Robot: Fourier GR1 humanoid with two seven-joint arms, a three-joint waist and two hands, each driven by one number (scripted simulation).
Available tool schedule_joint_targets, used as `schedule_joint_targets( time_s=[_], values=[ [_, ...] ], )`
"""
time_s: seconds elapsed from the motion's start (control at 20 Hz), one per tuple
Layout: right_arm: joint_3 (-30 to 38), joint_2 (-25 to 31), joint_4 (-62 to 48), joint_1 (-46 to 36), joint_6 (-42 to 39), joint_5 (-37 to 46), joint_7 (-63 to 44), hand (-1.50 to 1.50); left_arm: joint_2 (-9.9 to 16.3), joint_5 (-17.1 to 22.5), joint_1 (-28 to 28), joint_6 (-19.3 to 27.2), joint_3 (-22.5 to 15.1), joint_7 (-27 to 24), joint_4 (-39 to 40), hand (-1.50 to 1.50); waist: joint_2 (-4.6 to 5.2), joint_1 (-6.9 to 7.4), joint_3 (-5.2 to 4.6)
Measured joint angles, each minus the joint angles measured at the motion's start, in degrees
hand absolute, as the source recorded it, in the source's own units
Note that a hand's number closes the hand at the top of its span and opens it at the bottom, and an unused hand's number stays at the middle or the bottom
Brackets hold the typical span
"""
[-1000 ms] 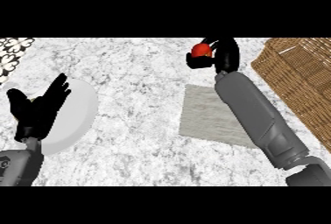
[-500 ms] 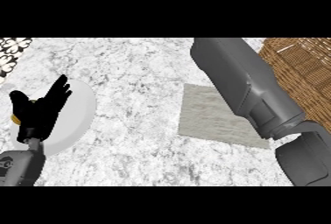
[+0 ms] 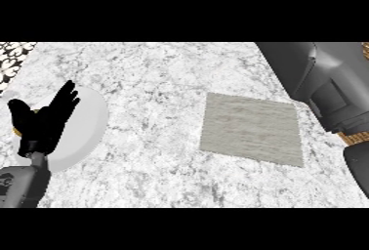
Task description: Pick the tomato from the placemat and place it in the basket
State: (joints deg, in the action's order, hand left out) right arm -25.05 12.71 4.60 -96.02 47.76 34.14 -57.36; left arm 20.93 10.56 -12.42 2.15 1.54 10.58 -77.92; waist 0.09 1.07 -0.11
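No tomato shows on the placemat [image 3: 252, 129] at 3 o'clock; only the right forearm crosses at 2 o'clock, its hand out of view, left hand [image 3: 45, 124] resting spread over the plate [image 3: 90, 124] at 9; a tomato is light, smooth, bruisable, best cupped round its middle

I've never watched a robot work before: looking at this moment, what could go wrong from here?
The right forearm fills the view's right side and hides nearly all of the basket, so the drop spot is hard to check. Neither the tomato nor the right hand shows. The left hand rests open over the white plate and might nudge it.
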Motion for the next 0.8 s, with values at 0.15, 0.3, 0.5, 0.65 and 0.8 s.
schedule_joint_targets(
  time_s=[0.15,0.3,0.5,0.65,0.8],
  values=[
    [-0.7,2.7,-1.8,-1.3,-1.2,1.3,-1.6,1.50,-0.8,-0.9,-0.4,1.0,-0.8,1.5,-1.3,0.00,0.09,0.09,0.04],
    [-1.9,4.6,-3.3,-0.6,-2.0,3.0,-2.7,1.50,-0.2,-0.4,-0.3,0.2,0.0,1.4,-1.2,0.00,0.09,-0.10,0.04],
    [-2.9,7.4,-4.2,0.4,-2.8,4.4,-3.2,1.50,-0.2,-0.6,-0.1,-0.1,0.3,1.4,-1.0,0.00,0.12,-0.21,0.06],
    [-2.3,10.2,-4.1,2.0,-2.6,4.0,-2.4,1.50,-0.1,-0.6,-0.2,-0.4,1.0,0.8,0.0,0.00,0.03,-0.59,0.08],
    [-1.4,12.4,-2.8,4.3,-2.9,3.6,-1.9,1.50,-0.4,-0.8,-0.3,-0.3,1.4,0.4,0.8,0.00,-0.10,-0.95,0.09]
  ],
)
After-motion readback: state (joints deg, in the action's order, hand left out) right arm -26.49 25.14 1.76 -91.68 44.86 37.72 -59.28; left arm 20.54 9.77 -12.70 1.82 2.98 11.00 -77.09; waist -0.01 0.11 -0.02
